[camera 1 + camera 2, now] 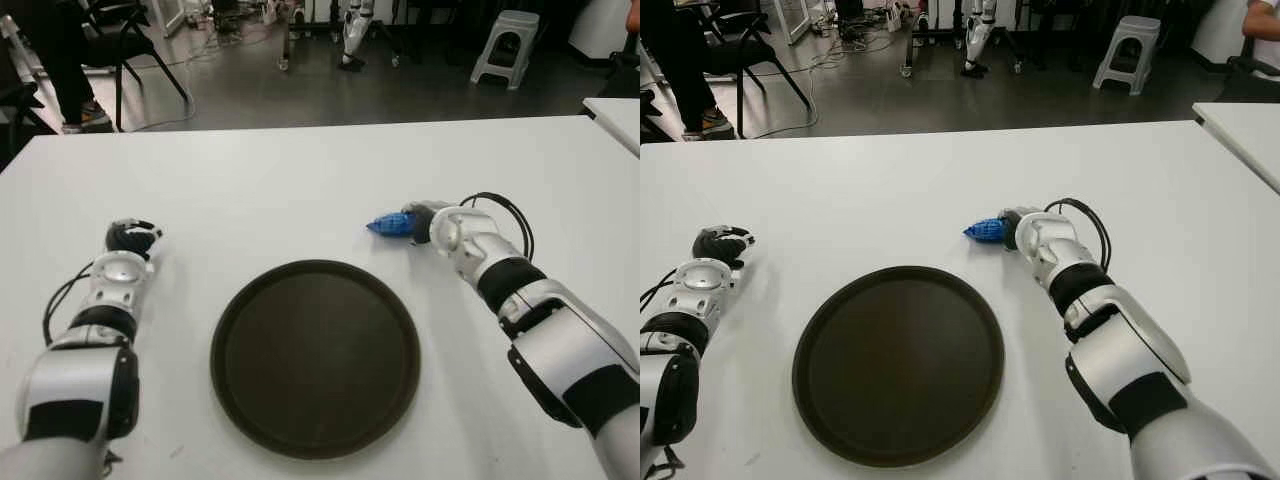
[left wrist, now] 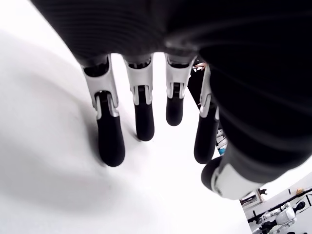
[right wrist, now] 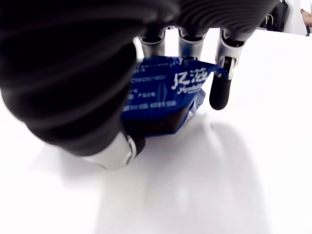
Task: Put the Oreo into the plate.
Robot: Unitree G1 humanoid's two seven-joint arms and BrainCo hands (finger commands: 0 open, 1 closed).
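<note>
Your right hand (image 1: pixel 420 222) has its fingers (image 3: pixel 220 92) curled around the blue Oreo packet (image 3: pixel 163 95), gripping it low over the white table (image 1: pixel 300 180), just beyond the far right edge of the round dark plate (image 1: pixel 315 355). The packet's end pokes out of the hand toward the plate's far side. Your left hand (image 1: pixel 130 238) shows left of the plate, its fingers (image 2: pixel 110 141) spread loosely and holding nothing.
</note>
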